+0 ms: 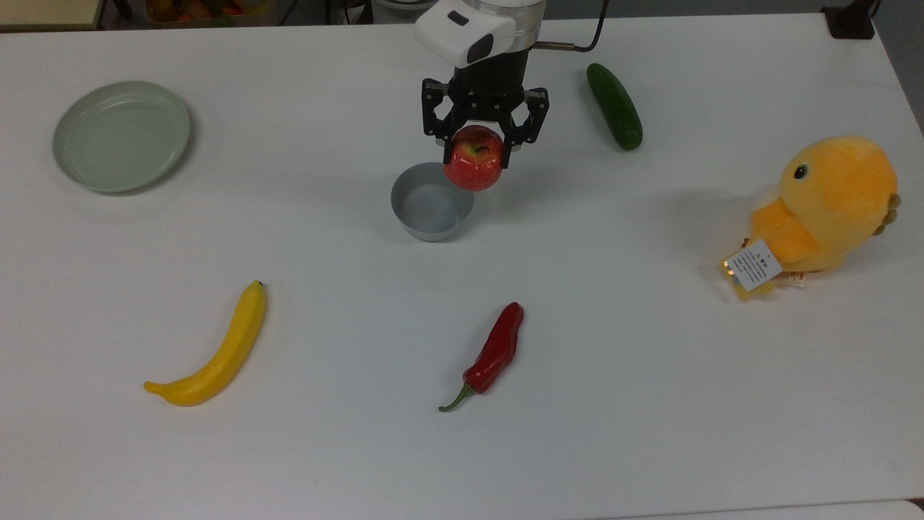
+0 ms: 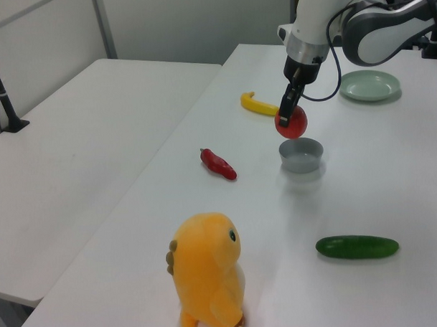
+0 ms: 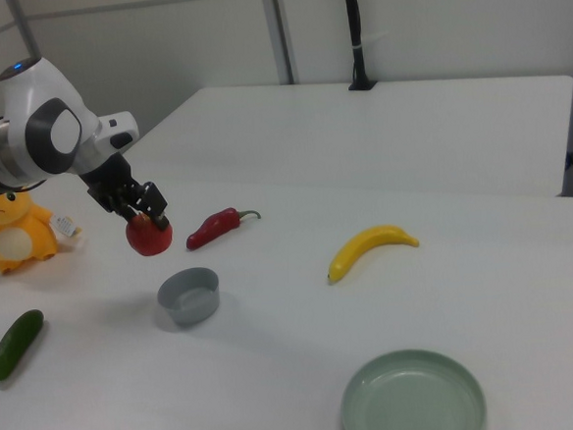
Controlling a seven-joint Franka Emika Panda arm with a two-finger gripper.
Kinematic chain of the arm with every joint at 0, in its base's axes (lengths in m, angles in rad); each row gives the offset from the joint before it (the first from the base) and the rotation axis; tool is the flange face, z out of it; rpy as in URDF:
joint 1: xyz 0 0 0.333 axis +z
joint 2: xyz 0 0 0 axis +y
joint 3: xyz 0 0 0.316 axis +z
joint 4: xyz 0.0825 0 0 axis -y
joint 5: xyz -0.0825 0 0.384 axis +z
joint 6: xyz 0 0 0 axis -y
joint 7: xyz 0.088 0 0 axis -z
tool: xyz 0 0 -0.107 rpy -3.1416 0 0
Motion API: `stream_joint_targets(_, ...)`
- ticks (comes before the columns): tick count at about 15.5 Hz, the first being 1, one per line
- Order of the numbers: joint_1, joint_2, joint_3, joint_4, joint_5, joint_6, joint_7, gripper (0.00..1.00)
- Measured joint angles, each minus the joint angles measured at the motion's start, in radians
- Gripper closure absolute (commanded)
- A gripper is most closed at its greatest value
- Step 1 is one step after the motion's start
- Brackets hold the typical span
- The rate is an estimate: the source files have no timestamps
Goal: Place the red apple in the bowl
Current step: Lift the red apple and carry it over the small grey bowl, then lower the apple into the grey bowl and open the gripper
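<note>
My gripper (image 1: 475, 152) is shut on the red apple (image 1: 473, 159), holding it in the air with its stem dimple up. In the top view the apple overlaps the upper right rim of the small grey bowl (image 1: 429, 204). In the left view the apple (image 2: 292, 122) hangs just above the bowl (image 2: 301, 155), toward the left view's left. In the right view the apple (image 3: 150, 235) floats above and to the left of the bowl (image 3: 189, 296), with my gripper (image 3: 146, 221) over it. The bowl holds nothing.
A pale green plate (image 1: 121, 135) lies at the top view's far left. A banana (image 1: 216, 354) and a red chili pepper (image 1: 492, 353) lie nearer the front edge. A cucumber (image 1: 614, 105) sits right of my arm, and a yellow plush bird (image 1: 827, 205) stands at the far right.
</note>
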Motion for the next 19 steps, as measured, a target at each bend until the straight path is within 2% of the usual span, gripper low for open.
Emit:
stream_joint_targets(7, -0.003, 0.008, -0.004, -0.058, 0.0, -0.002, -0.03, 0.77)
stream_joint_targets(13, -0.024, 0.061, -0.008, -0.064, 0.0, -0.002, -0.042, 0.75)
stream_joint_targets(15, -0.031, 0.068, -0.008, -0.062, 0.0, -0.002, -0.043, 0.62)
stream_joint_targets(16, -0.033, 0.07, -0.008, -0.06, 0.0, -0.002, -0.043, 0.43)
stream_joint_targets(17, -0.035, 0.072, -0.008, -0.058, 0.0, -0.002, -0.043, 0.19)
stream_joint_targets(19, -0.04, 0.074, -0.008, -0.052, 0.0, -0.002, -0.043, 0.0)
